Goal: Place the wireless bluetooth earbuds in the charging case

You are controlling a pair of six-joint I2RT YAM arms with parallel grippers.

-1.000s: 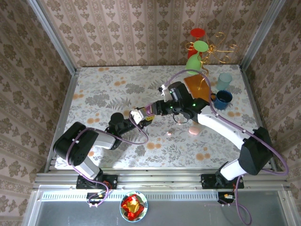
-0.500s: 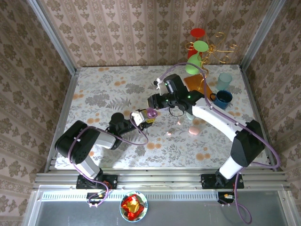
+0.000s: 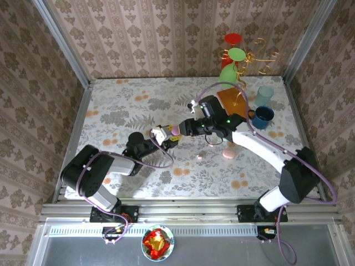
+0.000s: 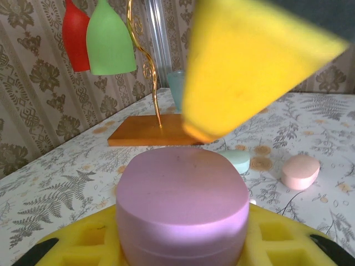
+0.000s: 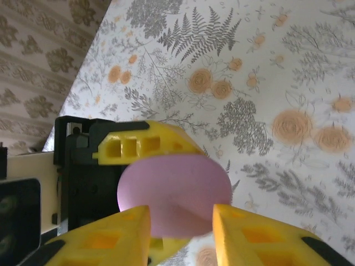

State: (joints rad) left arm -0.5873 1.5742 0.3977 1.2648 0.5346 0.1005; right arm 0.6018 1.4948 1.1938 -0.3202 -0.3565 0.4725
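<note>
On the floral surface (image 3: 122,102) the left arm lay low, reaching rightward, and its left end effector (image 3: 168,136) was clamped on the lilac charging case (image 3: 175,129). The left wrist view showed the round case seated between the two yellow padded fingers (image 4: 83,238) with its lid closed. The case sat raised above the surface near the middle of the workspace, held at the meeting point of both arms. Directly against it from the right came the right end effector (image 3: 183,128). In the right wrist view its yellow fingers (image 5: 100,238) stood apart, with the near edge of the case in the gap between them. Whether they actually pressed on the case could not be told. A blurred yellow finger loomed just above the lid in the left wrist view. Farther right, two tiny pink earbuds (image 3: 199,157) lay loose on the surface, well apart from the held case and outside it. Near them to the right rested a closed pink case (image 3: 228,153), with a mint case (image 4: 237,160) just behind it. At the far right rear stood a wooden stand (image 3: 230,102) with a gold wire stem carrying a red cup (image 3: 233,39) and a green cup (image 3: 237,54). Beside it were a pale teal cup (image 3: 264,95) and a dark blue mug (image 3: 263,117).
</note>
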